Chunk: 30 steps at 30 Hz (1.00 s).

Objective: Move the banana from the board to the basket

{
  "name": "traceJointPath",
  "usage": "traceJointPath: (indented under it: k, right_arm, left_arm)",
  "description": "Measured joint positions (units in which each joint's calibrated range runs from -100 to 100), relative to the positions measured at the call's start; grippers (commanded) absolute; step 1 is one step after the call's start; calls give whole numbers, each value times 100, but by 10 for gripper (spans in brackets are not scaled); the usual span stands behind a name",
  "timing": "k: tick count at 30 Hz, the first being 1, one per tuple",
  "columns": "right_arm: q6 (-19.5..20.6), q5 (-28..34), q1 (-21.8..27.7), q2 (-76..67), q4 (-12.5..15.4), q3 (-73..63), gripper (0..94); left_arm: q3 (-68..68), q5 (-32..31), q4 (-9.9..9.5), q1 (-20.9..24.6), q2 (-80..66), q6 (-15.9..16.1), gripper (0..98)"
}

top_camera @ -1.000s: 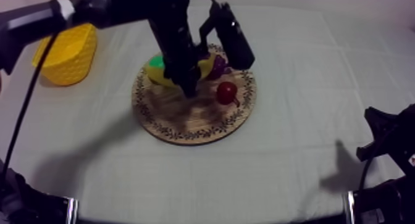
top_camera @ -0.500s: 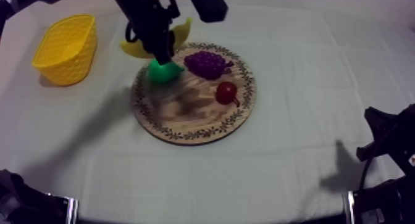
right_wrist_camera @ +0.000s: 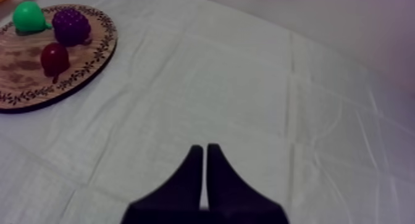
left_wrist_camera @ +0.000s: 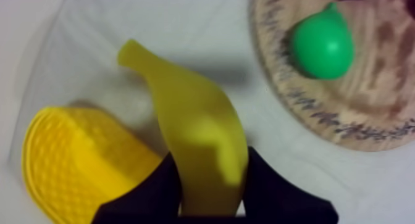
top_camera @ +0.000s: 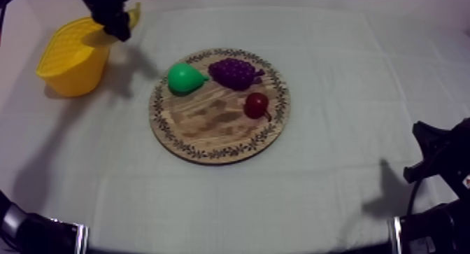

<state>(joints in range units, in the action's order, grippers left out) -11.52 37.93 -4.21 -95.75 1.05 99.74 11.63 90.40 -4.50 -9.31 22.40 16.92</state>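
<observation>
My left gripper (top_camera: 114, 20) hangs at the far left of the table, shut on the yellow banana (top_camera: 132, 16), which is held in the air beside the far rim of the yellow basket (top_camera: 73, 55). In the left wrist view the banana (left_wrist_camera: 197, 131) sticks out from between the black fingers (left_wrist_camera: 151, 192), with the basket (left_wrist_camera: 74, 158) below and beside it. The round wooden board (top_camera: 210, 127) lies mid-table. My right gripper (right_wrist_camera: 205, 168) is shut on nothing, its fingers together as a narrow wedge over bare cloth.
On the board rest a green pear (top_camera: 184, 78), purple grapes (top_camera: 234, 73) and a small red fruit (top_camera: 257, 105). The right arm (top_camera: 439, 162) sits low at the table's right edge. Bare cloth lies between the board and the basket.
The left gripper lifted the banana off the board and carried it left and back to the basket. The pear, once partly covered, now lies in plain sight. The right arm stayed still.
</observation>
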Motion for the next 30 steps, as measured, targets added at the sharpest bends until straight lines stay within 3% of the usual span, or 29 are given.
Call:
traceJointPath:
  k: [14, 18, 26, 30]
  right_arm:
    - [3, 0, -5, 0, 0, 0, 4]
    - [4, 0, -9, 0, 0, 0, 4]
    - [4, 0, -14, 0, 0, 0, 4]
    - [4, 0, -14, 0, 0, 0, 4]
  left_arm:
    - [813, -207, 1, 1417, 644, 271, 334]
    - [635, -393, 31, 1523, 733, 252, 368]
    - [180, -742, 289, 1545, 695, 110, 583]
    - [-108, -975, 372, 1567, 546, -24, 623]
